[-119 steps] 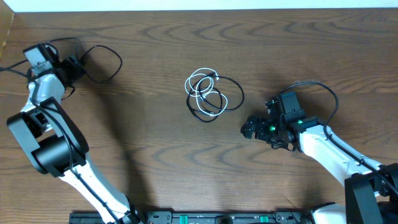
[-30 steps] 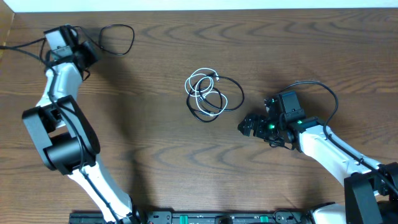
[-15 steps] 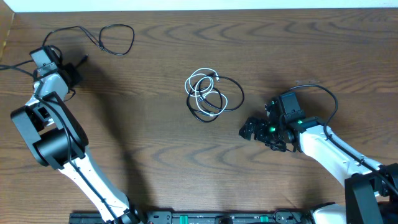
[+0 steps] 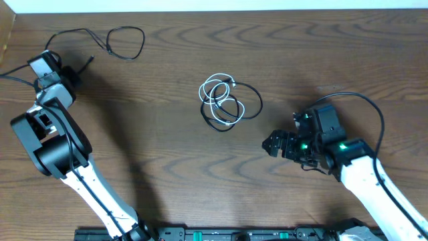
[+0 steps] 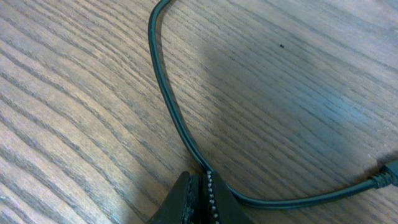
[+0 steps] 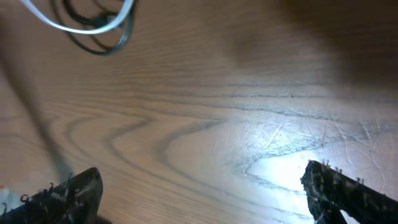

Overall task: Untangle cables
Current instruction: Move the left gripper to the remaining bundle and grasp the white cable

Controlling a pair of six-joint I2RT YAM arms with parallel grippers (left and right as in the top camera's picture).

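Black-white knot (image 4: 224,102) of cables; right pincer (image 4: 270,144) agape, lower right of knot; left pincer (image 5: 209,185) closed, far left of knot, tips at loose black cable (image 5: 173,111).

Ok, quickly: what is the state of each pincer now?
Left pincer: closed, seemingly pinching the black cable at its tips.
Right pincer: open, holding nothing.
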